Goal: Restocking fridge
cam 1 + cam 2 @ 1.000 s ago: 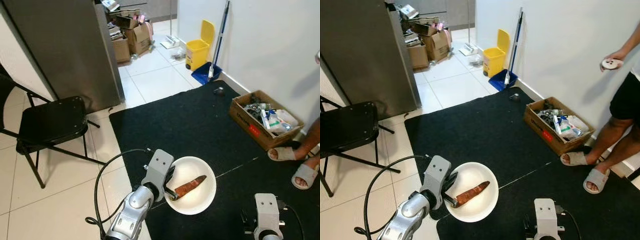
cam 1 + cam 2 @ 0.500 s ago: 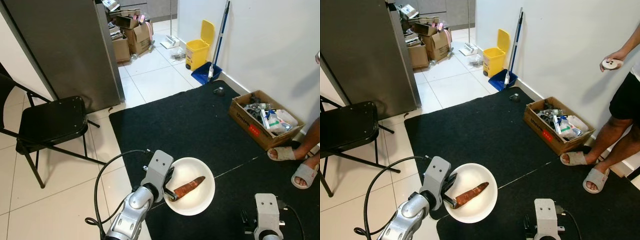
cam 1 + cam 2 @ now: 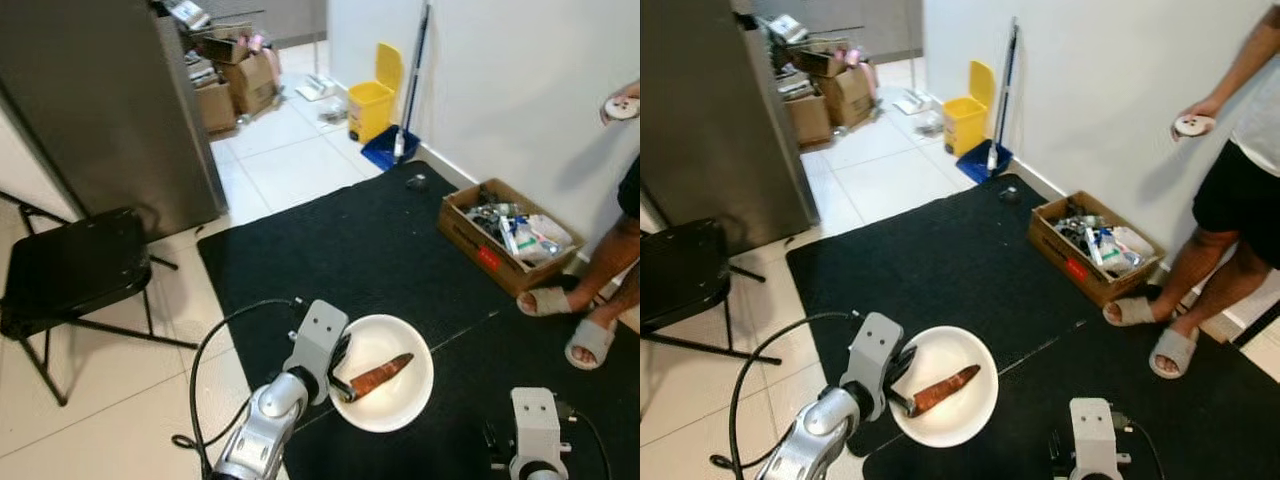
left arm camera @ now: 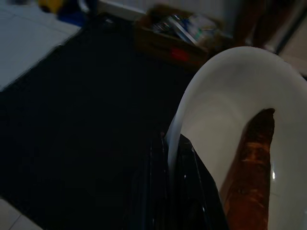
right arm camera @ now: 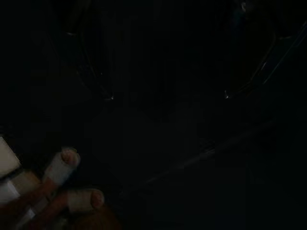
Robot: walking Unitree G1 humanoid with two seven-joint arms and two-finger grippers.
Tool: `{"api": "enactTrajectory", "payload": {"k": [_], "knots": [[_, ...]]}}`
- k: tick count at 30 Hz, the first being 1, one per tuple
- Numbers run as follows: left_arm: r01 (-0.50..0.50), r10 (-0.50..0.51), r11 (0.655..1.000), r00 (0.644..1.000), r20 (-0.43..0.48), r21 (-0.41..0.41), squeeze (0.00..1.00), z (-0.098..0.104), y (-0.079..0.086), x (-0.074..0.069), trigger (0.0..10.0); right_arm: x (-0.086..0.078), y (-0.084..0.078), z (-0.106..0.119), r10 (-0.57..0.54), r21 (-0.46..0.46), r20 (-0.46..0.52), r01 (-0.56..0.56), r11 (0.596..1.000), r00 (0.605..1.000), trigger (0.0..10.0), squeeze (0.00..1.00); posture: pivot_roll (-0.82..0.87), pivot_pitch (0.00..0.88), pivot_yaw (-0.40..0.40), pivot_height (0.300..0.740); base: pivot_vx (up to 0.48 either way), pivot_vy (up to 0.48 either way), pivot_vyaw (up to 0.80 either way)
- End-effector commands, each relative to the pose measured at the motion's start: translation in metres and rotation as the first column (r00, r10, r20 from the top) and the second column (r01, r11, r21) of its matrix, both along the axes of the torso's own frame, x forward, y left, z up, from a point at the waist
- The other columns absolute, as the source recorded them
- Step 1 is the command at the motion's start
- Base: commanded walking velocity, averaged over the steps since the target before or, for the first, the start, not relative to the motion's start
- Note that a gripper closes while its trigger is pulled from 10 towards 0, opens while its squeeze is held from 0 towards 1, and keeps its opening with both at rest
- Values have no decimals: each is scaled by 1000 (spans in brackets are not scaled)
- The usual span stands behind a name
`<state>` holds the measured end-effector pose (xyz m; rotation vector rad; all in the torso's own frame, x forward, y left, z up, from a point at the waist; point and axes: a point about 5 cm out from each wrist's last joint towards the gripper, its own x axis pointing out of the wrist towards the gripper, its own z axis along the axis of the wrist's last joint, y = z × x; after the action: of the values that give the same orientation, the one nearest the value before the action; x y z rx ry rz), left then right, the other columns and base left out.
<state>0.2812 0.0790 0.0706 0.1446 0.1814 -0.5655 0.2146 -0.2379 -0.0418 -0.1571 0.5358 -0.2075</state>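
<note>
Here, at the lower centre of the frame, a rough orange-brown tapered carrot (image 3: pixel 380 375) lies in a smooth round white bowl (image 3: pixel 400 410), its rim pinched by the left hand (image 3: pixel 338 378) above black carpet (image 3: pixel 350 240); the right hand's grip cannot be told.

Left hand (image 3: pixel 343 378) clamped, right arm idle

Your two head views look forward and down from standing height, sharing the black mat (image 3: pixel 380 250), the fridge (image 3: pixel 100 100) far left and the cardboard box (image 3: pixel 1090 250) by the wall. Your left wrist view sits very close along the left gripper (image 4: pixel 172 187) at the bowl (image 4: pixel 230 96) rim, facing that same box. Your right wrist view is nearly black.
</note>
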Motion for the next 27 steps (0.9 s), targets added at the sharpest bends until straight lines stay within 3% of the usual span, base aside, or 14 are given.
{"api": "enactTrajectory", "payload": {"k": [1, 27], "knots": [[-18, 18, 1000, 1000, -11, -2, 0, -4, 5, -2, 10000, 0, 7, -2, 9, 19, -4, -8, 1000, 1000, 10000, 31, -95, 130, 4, 717, 435, 0, 0], [-14, 14, 1000, 1000, -9, -3, 0, -3, 5, -1, 10000, 0, 7, -2, 5, 19, -4, -4, 1000, 1000, 10000, 31, -97, 128, 6, 717, 428, 0, 0]]}}
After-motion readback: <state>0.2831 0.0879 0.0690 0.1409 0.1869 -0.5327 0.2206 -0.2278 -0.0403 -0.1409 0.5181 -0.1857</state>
